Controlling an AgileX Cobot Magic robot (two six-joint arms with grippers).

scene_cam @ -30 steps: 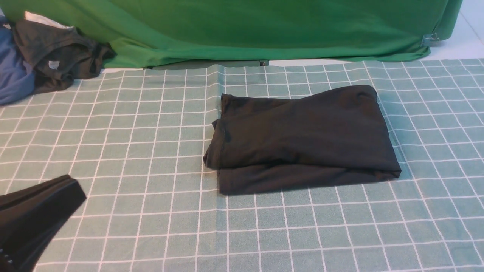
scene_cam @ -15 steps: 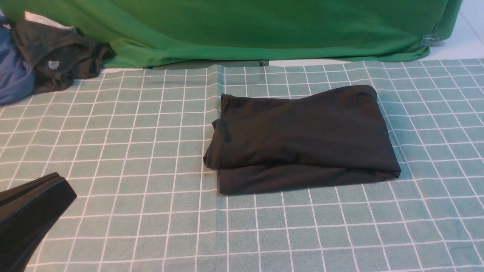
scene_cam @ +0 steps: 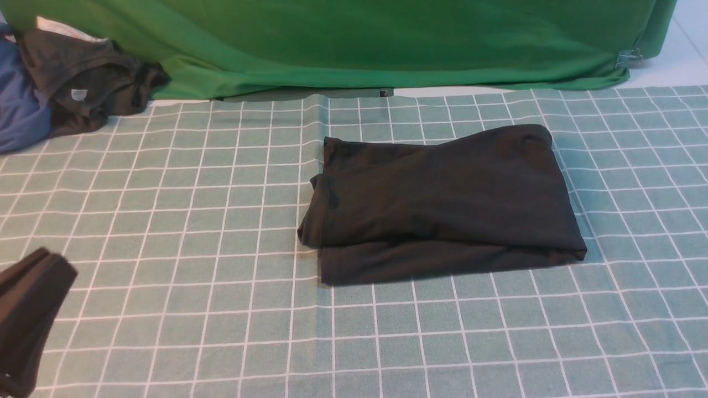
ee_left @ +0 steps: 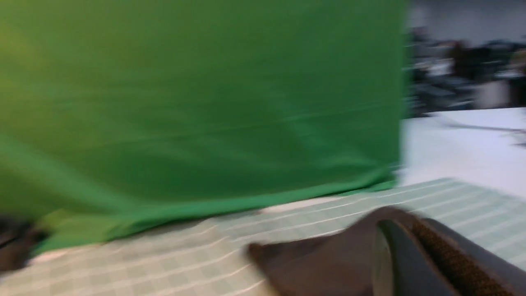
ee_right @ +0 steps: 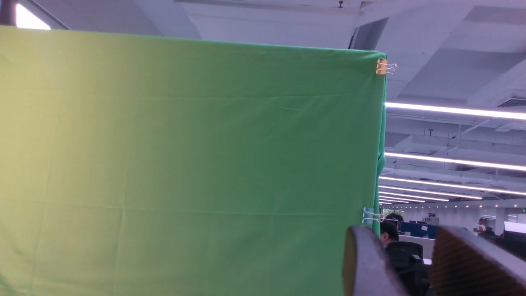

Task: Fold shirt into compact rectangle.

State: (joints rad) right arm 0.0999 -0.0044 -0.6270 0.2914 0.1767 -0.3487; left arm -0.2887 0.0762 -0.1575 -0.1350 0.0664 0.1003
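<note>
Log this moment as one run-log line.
shirt: folded rectangle on checked cloth, untouched | left gripper: shut, empty, at near left edge | right gripper: open, empty, raised, facing green backdrop

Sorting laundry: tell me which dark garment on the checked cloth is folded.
The black shirt mid-cloth, folded into a rough rectangle; the dark grey garment lies crumpled at the far-left edge.

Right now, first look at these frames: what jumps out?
The black shirt, folded into a rough rectangle, lies alone mid-table on the pale green checked tablecloth, slightly right of centre. Behind it a big bright green cloth hangs across the back as a backdrop. A heap of dark and blue clothes sits in the far left corner, and the left gripper shows at the near left edge, clear of the shirt.
</note>
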